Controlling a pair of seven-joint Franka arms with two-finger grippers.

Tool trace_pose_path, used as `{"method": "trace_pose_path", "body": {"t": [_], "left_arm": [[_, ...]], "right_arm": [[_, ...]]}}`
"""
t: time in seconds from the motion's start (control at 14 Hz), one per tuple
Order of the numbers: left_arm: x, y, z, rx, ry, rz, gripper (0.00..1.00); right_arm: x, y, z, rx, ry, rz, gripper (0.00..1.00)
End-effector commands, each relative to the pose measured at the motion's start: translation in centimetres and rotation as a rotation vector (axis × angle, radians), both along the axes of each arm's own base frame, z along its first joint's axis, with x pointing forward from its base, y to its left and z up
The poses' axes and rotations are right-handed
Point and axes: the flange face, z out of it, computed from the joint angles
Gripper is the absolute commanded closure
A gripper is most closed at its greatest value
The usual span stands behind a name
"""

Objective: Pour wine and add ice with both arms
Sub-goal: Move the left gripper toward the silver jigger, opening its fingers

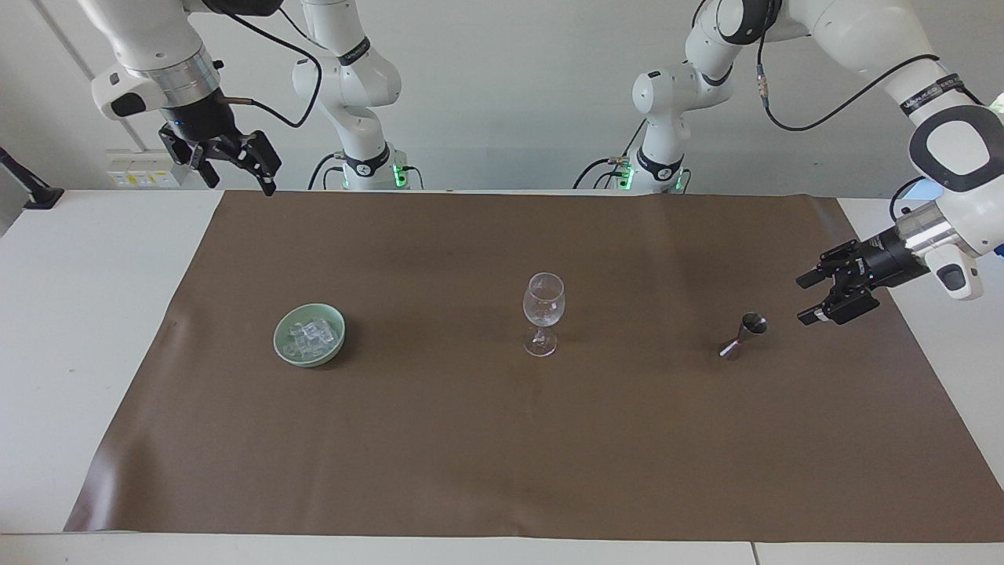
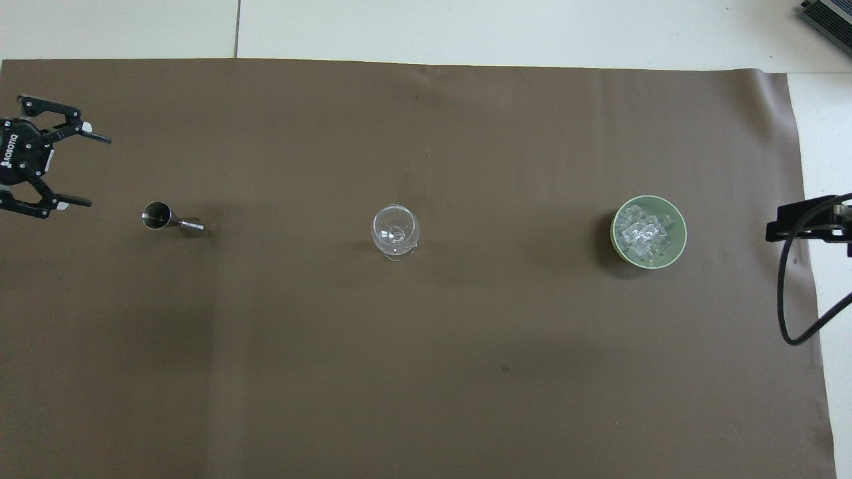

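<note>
An empty clear wine glass (image 1: 543, 310) stands upright mid-mat, also in the overhead view (image 2: 395, 231). A small steel jigger (image 1: 743, 336) stands toward the left arm's end (image 2: 166, 219). The ice (image 1: 310, 336) is a heap of clear cubes in a pale green bowl (image 1: 278, 339) toward the right arm's end (image 2: 647, 231). My left gripper (image 1: 801, 300) is open and empty, turned sideways, well above the table beside the jigger and apart from it (image 2: 98, 171). My right gripper (image 1: 241, 182) is open and empty, held high over the mat's short edge out past the bowl, and waits.
A brown mat (image 1: 471, 439) covers most of the white table (image 1: 94, 314). The right arm's black cable (image 2: 792, 299) hangs over the mat's edge beside the bowl (image 2: 614, 229).
</note>
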Motion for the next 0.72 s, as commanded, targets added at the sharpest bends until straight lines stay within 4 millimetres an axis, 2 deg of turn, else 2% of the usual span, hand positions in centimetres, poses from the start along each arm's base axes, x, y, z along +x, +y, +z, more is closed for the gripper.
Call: {"method": "trace_pose_path", "body": {"t": [0.0,0.14,0.29,0.65], "left_arm": [[0.6,1.2,-1.8,-0.054,0.061,0.111,0.0],[0.5,4.3,-3.4,-0.124,0.081,0.192,0.0],[0.5,4.7,-4.8,-0.138,0.102,0.256,0.0],[0.4,5.0,-5.8,-0.155,0.122,0.312,0.0]], "right_arm": [[-0.6,0.0,0.2,0.007,-0.001,0.019,0.0],[-0.6,0.0,0.2,0.007,-0.001,0.019,0.0],[-0.6,0.0,0.2,0.007,-0.001,0.019,0.0],[-0.6,0.0,0.2,0.007,-0.001,0.019,0.0]]}}
